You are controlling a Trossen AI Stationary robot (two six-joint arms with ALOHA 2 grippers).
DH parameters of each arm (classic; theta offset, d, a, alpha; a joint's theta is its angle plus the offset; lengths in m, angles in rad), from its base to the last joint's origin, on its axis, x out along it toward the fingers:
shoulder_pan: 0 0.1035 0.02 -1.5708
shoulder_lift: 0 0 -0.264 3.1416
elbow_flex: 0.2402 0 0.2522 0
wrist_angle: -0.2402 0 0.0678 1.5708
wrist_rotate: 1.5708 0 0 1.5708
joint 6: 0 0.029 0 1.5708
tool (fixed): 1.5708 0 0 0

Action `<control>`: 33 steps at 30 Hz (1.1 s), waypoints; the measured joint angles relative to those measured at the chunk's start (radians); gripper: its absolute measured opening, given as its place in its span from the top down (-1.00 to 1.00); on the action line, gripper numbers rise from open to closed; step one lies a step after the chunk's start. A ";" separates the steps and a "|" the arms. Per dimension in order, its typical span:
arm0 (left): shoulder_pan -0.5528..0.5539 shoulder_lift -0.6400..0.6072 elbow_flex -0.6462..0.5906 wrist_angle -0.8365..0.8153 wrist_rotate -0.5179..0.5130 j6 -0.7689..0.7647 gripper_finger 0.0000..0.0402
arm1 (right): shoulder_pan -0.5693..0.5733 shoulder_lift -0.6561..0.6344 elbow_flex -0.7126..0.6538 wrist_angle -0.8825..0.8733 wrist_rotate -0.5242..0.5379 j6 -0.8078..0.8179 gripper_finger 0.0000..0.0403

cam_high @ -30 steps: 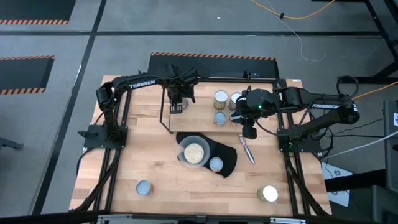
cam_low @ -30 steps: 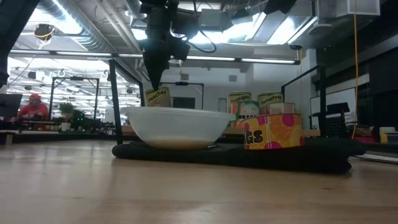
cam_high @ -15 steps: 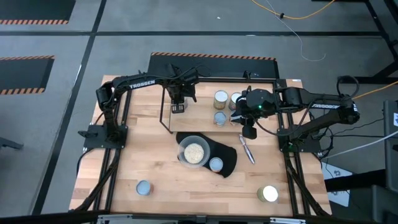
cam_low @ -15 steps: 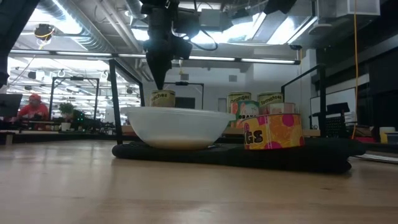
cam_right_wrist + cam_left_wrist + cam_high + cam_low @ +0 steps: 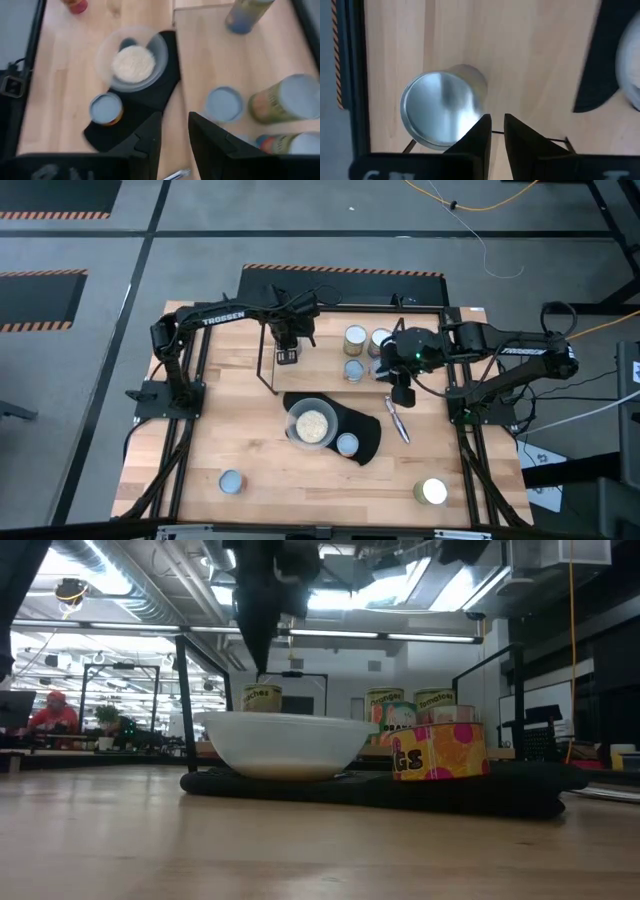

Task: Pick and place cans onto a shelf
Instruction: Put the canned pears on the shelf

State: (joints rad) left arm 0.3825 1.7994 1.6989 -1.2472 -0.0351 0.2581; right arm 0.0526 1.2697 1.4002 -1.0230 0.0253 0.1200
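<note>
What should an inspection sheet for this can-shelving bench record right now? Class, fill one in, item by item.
Surface: wooden table with a black mat on it.
Job's things: grouped cans at the shelf; silver-topped can standing under the left gripper; mat can; two loose cans at the near edge.
Clutter: bowl of grains; slim silver tool.
Grippers: left gripper open, empty; right gripper open, empty, beside the grouped cans.
Cables: yellow cable on the floor.
Surroundings: person far behind.
</note>
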 joint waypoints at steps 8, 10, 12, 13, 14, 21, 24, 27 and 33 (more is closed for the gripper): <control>-0.082 -0.120 0.000 0.001 0.001 -0.019 0.78 | 0.174 0.000 0.000 -0.027 -0.001 0.207 0.50; -0.111 -0.142 0.000 0.002 0.003 -0.028 0.78 | 0.234 0.000 0.000 -0.027 0.002 0.278 0.50; -0.139 -0.153 0.000 0.004 0.004 -0.041 0.78 | 0.301 0.000 0.000 -0.027 0.030 0.354 0.50; -0.153 -0.158 0.000 0.008 0.003 -0.046 0.78 | 0.337 0.000 0.000 -0.027 0.050 0.396 0.50; -0.167 -0.162 0.000 0.010 0.003 -0.047 0.78 | 0.375 0.001 -0.004 -0.022 0.071 0.439 0.50; -0.254 -0.163 0.000 0.010 0.001 -0.073 0.78 | 0.625 0.004 -0.139 0.051 0.094 0.844 0.50; -0.281 -0.163 0.000 0.019 0.000 -0.074 0.78 | 0.720 0.005 -0.215 0.140 0.086 0.984 0.50; -0.301 -0.163 0.000 0.031 0.000 -0.075 0.78 | 0.791 0.005 -0.288 0.240 0.083 1.063 0.50; -0.326 -0.163 0.000 0.040 -0.001 -0.098 0.78 | 0.862 0.005 -0.401 0.458 0.051 1.121 0.50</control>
State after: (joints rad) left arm 0.0567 1.6360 1.6993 -1.2069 -0.0357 0.1605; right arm 0.9143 1.2743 0.9996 -0.5649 0.0761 1.2414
